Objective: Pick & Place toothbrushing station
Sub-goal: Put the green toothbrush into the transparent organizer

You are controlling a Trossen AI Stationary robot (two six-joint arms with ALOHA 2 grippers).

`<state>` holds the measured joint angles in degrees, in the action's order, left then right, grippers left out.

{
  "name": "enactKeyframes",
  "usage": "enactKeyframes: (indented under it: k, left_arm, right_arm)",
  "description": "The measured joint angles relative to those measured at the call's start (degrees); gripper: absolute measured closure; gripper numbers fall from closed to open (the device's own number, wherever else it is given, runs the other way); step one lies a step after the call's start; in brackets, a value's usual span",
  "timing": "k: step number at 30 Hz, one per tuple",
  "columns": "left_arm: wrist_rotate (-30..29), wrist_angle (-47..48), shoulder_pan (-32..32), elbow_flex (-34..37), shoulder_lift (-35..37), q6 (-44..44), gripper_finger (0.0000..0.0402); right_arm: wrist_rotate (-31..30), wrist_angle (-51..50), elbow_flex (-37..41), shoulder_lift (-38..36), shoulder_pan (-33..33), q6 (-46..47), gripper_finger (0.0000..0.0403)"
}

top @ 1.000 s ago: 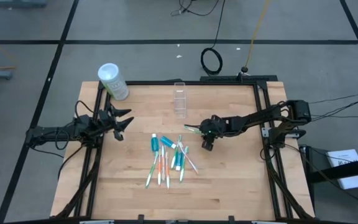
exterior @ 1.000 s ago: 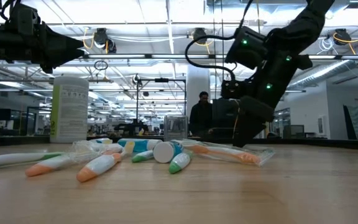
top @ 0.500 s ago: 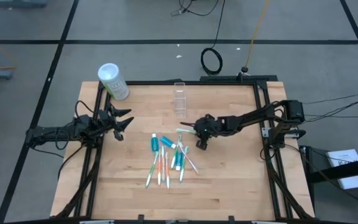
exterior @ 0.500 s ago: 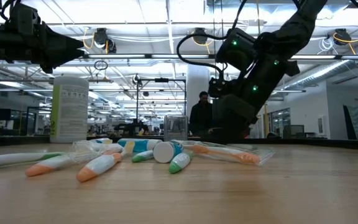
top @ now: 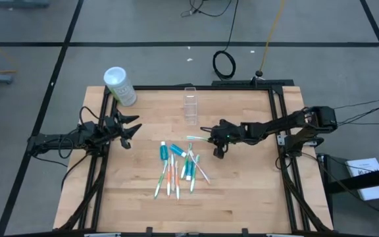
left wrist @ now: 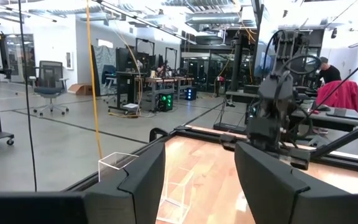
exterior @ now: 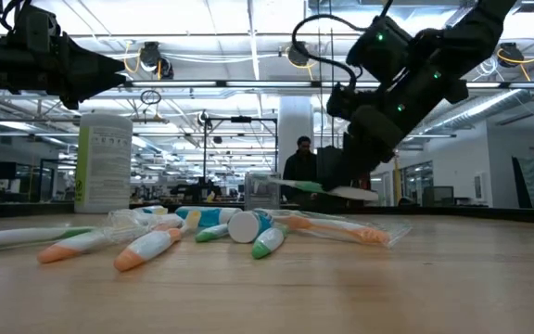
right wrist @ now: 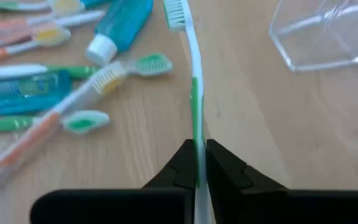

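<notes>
Right gripper (top: 216,137) clenched on green toothbrush (top: 197,138), lifted off the surface, long axis toward nine o'clock, clear cup (top: 190,104) near at eleven; left gripper (top: 129,129) parked, released.

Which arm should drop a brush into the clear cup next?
The right. Its gripper is shut on a green toothbrush, held off the table close beside the clear cup. The left gripper hangs open and empty at the table's left edge, farther from the cup.
</notes>
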<state>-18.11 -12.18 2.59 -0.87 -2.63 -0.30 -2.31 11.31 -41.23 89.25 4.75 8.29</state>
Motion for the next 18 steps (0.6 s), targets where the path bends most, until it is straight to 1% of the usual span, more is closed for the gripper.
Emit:
enactKeyframes:
  k: [3, 5, 8, 11, 18]
  left_arm:
    - [-0.02, -0.01, 0.01, -0.01, 0.02, 0.00, 0.0201]
    - [0.00, -0.03, 0.00, -0.02, 0.02, 0.00, 0.0201]
    - [0.00, 0.00, 0.02, -0.02, 0.00, 0.00, 0.0201]
    - [-0.01, 0.02, 0.02, 0.00, 0.02, 0.00, 0.0201]
    - [0.00, -0.03, 0.00, 0.00, 0.02, 0.00, 0.0201]
  right_arm:
    - [0.78, 1.70, 0.00, -1.78, 0.00, -0.26, 0.0393]
    - [1.97, 5.57, -0.18, -1.92, 0.01, -0.44, 0.0393]
    - [5.29, 10.66, 0.04, -1.77, 0.00, -0.46, 0.0393]
    - [7.15, 20.69, 0.65, -1.41, -0.04, -0.85, 0.0393]
    - [7.15, 44.13, 6.81, -1.36, -0.04, -1.94, 0.0393]
